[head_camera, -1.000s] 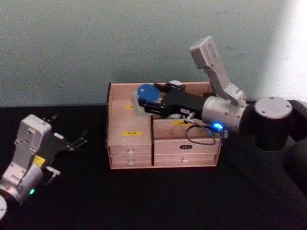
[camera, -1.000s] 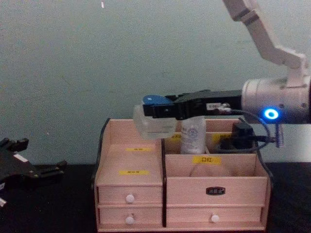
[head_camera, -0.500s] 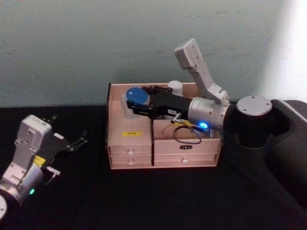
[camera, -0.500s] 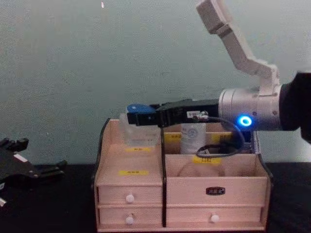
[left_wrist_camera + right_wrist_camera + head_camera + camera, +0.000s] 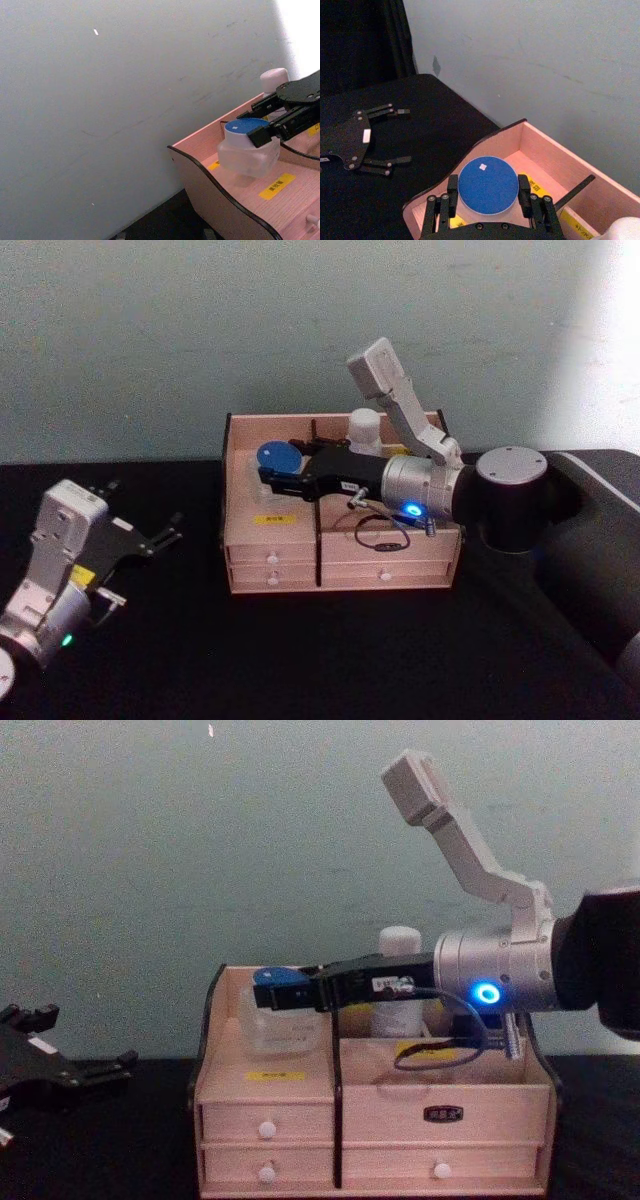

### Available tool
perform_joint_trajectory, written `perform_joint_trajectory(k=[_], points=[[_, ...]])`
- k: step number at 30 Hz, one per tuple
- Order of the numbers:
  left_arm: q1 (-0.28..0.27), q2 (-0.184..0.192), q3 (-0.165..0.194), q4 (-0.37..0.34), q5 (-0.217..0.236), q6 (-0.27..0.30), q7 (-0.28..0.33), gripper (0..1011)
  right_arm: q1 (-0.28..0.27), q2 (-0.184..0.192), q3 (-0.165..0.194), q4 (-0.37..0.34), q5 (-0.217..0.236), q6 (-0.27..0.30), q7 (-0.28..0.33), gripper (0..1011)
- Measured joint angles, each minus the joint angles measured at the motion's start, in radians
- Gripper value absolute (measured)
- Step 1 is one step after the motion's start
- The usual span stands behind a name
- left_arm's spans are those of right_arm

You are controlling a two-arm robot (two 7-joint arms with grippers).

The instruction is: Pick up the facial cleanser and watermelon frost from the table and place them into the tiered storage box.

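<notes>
We log a jar [image 5: 272, 466], frosted clear body, blue lid, clamped at the lid by fingers of the right gripper [image 5: 487, 189], inside the rear left compartment of the tiered storage box [image 5: 290, 541], base contact unclear, left gripper [image 5: 397, 135] spread open, over the counter [image 5: 350, 660].

From the head, high, looking down and forward onto the tiered storage box [image 5: 430, 565]; from the chest, lower and nearer, facing its drawers [image 5: 300, 1120] (side-on). From each wrist, close in, obliquely across the box's left tiers, shared with both body views.
</notes>
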Motion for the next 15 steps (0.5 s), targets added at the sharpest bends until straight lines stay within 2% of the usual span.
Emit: perform_joint_trajectory(k=[15], points=[[0.000, 0.000, 0.000, 0.000, 0.000, 0.000, 0.000, 1001, 0.009, -0.014, 0.001, 0.039, -0.016, 0.020, 0.013, 710]])
